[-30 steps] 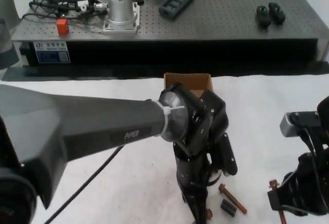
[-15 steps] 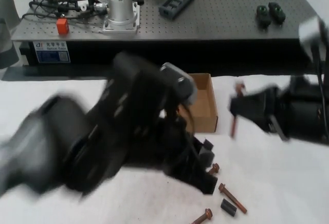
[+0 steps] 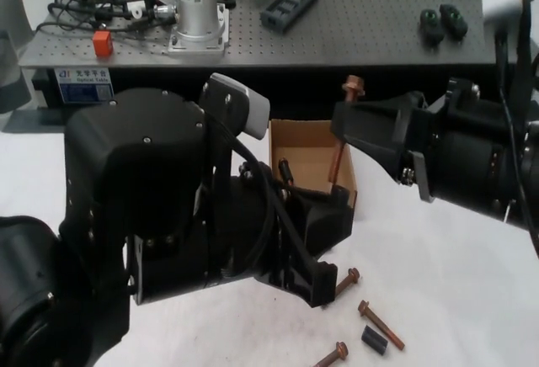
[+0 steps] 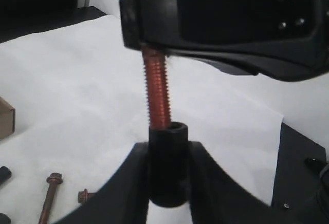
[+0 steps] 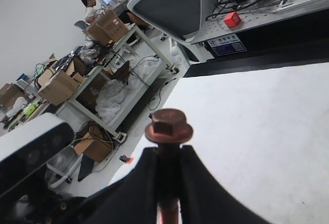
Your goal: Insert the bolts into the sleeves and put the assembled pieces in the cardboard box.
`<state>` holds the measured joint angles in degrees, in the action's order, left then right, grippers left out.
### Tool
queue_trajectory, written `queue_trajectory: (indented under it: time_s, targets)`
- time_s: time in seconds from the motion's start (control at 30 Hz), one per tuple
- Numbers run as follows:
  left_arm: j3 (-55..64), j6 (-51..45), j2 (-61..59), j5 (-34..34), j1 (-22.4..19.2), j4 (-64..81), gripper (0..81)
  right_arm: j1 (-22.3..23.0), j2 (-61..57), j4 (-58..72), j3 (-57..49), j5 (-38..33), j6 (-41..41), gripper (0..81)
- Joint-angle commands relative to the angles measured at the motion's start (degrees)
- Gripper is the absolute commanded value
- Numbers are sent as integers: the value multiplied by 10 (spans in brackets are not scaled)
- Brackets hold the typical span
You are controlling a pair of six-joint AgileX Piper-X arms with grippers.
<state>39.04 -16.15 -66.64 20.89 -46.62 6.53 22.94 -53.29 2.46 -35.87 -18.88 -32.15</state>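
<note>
The left hand [image 4: 168, 185] clamps a black sleeve [image 4: 167, 149] upright. The right hand [image 5: 165, 170] pinches a copper bolt [image 4: 156, 88] below its head, tip at the sleeve's mouth. Both hang over the box's [image 3: 305, 144] front wall, mid-counter. Loose bolts [image 3: 381, 323] and a loose sleeve [image 3: 374, 339] lie toward the near edge. Bare counter [image 3: 455, 283] runs toward the right edge.

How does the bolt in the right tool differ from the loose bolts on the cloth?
The held bolt stands upright, clamped in the right tool; loose bolts lie flat, ungripped. The held bolt's tip meets the sleeve in the left tool; loose bolts carry none. Both copper-coloured, flanged heads.
</note>
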Motion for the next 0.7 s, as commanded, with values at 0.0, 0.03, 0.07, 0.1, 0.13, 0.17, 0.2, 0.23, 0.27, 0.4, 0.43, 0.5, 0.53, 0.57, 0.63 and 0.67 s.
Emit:
queue_trajectory:
  time_s: [0.0,0.03,0.07,0.1,0.13,0.17,0.2,0.23,0.27,0.4,0.43,0.5,0.53,0.57,0.63,0.67]
  targets:
    - [1,-7,6,-2,1,14,7,2,-3,3,-2,13,-4,34]
    - [1,-7,6,-14,1,14,7,2,-3,3,-2,14,-4,34]
    - [1,-7,6,-22,1,14,7,2,-3,3,-2,16,-4,34]
    - [1,-7,6,-28,1,14,7,2,-1,3,-2,17,-4,34]
    - [1,-7,6,-29,1,14,7,2,-1,1,-2,18,-3,34]
    - [1,-7,6,-32,1,17,7,2,-1,-1,-2,18,-2,34]
    - [1,-7,6,-34,1,18,7,2,-1,-9,-2,18,0,34]
    - [1,-7,6,-37,1,21,7,2,-1,-15,-2,18,1,34]
    - [1,-7,6,-37,1,23,7,2,-1,-21,-2,18,0,34]
    - [1,-6,6,-37,1,24,7,5,-1,-43,-2,12,14,34]
    - [1,-5,6,-36,1,24,7,6,-1,-43,-2,12,13,34]
    - [1,7,6,-28,1,24,7,5,-1,-43,-2,-3,13,34]
    - [1,15,6,-19,1,24,7,5,-1,-48,-2,-10,13,34]
    - [1,22,6,-16,1,24,7,5,-1,-49,-2,-18,13,34]
    - [1,31,6,-13,1,24,7,5,-1,-62,-2,-27,13,22]
    - [1,33,6,-12,1,25,7,5,-1,-67,-2,-27,19,2]
